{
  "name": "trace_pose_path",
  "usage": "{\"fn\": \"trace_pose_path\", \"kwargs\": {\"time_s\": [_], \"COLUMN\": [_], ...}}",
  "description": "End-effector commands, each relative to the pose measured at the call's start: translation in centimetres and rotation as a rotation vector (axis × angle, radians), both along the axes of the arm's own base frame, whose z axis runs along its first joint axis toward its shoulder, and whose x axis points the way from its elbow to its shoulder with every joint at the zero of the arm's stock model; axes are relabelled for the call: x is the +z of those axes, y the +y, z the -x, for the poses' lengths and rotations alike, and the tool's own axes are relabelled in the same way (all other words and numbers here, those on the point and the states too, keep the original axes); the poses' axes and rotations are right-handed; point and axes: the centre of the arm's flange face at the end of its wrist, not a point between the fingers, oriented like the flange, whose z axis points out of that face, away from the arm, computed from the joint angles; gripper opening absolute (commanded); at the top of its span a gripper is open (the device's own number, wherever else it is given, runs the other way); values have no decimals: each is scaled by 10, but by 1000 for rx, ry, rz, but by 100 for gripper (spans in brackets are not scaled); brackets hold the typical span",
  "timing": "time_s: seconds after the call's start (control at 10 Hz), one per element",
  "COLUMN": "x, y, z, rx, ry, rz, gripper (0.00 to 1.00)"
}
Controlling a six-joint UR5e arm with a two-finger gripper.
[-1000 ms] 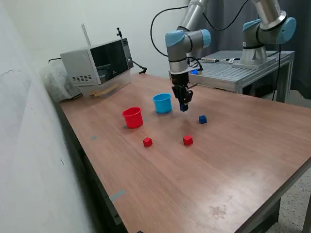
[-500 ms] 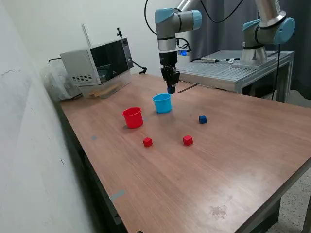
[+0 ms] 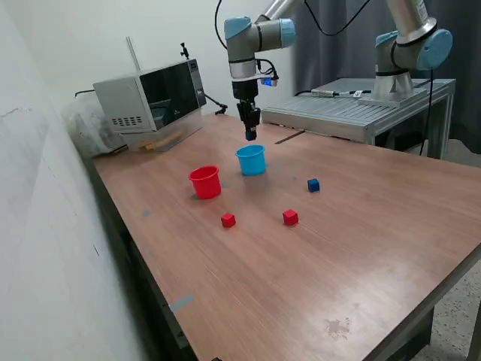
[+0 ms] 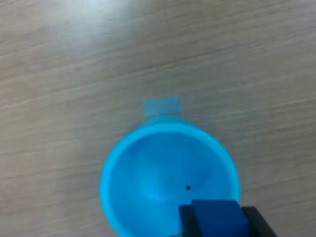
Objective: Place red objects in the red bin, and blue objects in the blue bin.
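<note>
Gripper clamps 1 blue cube above the blue cup; centre it over the opening before releasing.

A brown wooden table fills mid-frame, pale wall at left, dark curtain upper right.

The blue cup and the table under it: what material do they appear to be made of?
The blue cup looks like smooth plastic: uniform light blue, thin even rim, soft sheen inside. The table shows brown wood grain with a flat, matte surface; whether it is solid wood or laminate cannot be told.
</note>
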Motion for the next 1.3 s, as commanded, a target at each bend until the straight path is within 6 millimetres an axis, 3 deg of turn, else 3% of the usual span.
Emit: {"fn": "trace_pose_path", "kwargs": {"time_s": [0.0, 0.1, 0.3, 0.5, 0.6, 0.7, 0.9, 1.2], "x": [-16, -21, -19, -11, 6, 9, 7, 6], "y": [8, 8, 11, -4, -50, -101, -141, -180], "z": [0, 1, 7, 4, 3, -8, -23, -30], "rx": [-9, -9, -7, 13, 75, 105, 26, -68], "ry": [-33, -40, -31, -24, -11, -14, -58, -69], "rz": [6, 7, 3, 0, -2, 1, 20, 70], "gripper": [0, 100, 100, 100, 100, 100, 100, 100]}}
